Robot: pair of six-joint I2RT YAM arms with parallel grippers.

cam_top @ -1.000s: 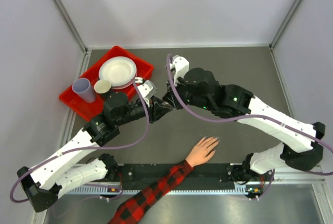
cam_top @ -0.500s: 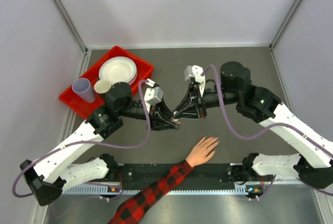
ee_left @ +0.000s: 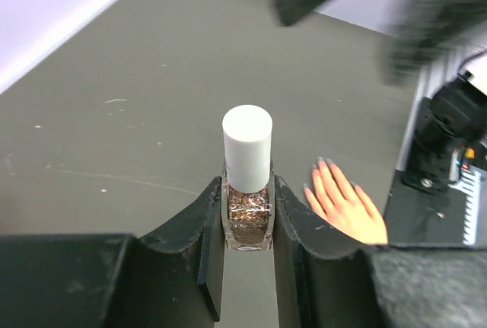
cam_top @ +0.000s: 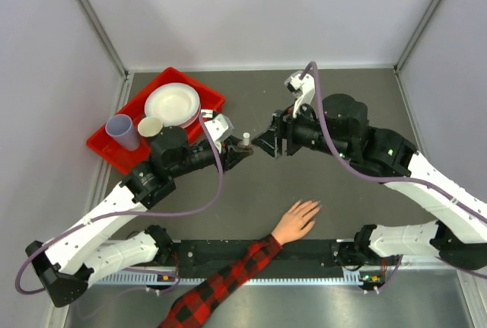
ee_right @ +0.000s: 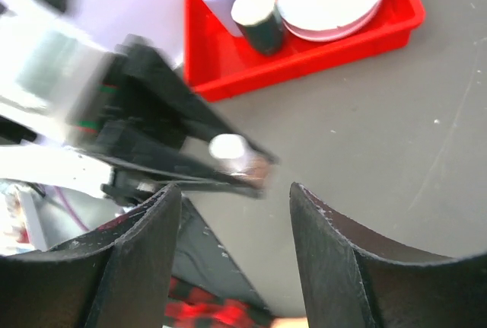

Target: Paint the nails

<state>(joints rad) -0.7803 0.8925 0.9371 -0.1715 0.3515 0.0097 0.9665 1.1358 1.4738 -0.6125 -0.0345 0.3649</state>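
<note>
My left gripper (ee_left: 247,220) is shut on a small glass nail polish bottle (ee_left: 247,214) with glittery polish and a white cap (ee_left: 246,145), held upright above the table. From above, the bottle (cam_top: 245,144) sits mid-table. My right gripper (cam_top: 266,143) hovers just right of it, open and empty. In the right wrist view, the right gripper (ee_right: 236,199) has the blurred bottle (ee_right: 242,157) beyond its fingertips. A peach hand (cam_top: 297,221) in a plaid sleeve (cam_top: 228,275) lies flat near the front edge. Its nails (ee_left: 320,162) look tiny and pale.
A red tray (cam_top: 205,92) at the back left holds white plates (cam_top: 173,104), a lilac cup (cam_top: 122,131) and a dark cup with a pale inside (cam_top: 151,127). Both arm bases and a black rail (cam_top: 319,250) line the near edge. White walls enclose the table.
The right gripper's jaws have opened and it has drawn back and up from the bottle. The left gripper has kept the bottle near the table's middle. The hand stays still.
</note>
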